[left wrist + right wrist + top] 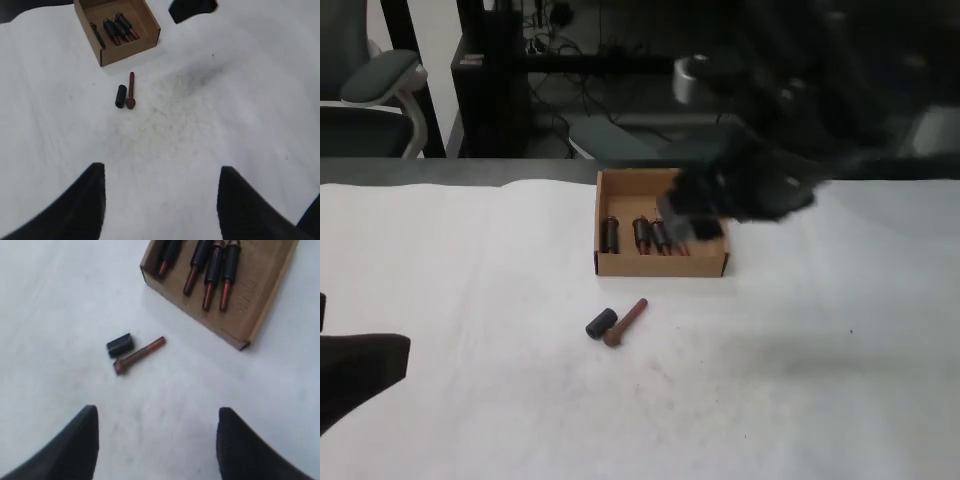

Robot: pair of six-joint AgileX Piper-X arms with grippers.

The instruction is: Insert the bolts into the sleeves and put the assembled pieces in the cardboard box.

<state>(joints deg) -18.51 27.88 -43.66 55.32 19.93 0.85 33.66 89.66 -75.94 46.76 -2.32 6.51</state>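
My left gripper [160, 175] and right gripper [156, 415] hung spread apart, empty; a bolt [626, 321] and sleeve [601, 323] lay near the cardboard box [660, 265].

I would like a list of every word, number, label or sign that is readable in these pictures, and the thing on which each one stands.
No text can be read in any view.
On the cardboard box: faint print on its surface, too blurred to read.
On the loose bolt and the loose sleeve: no marking shows.
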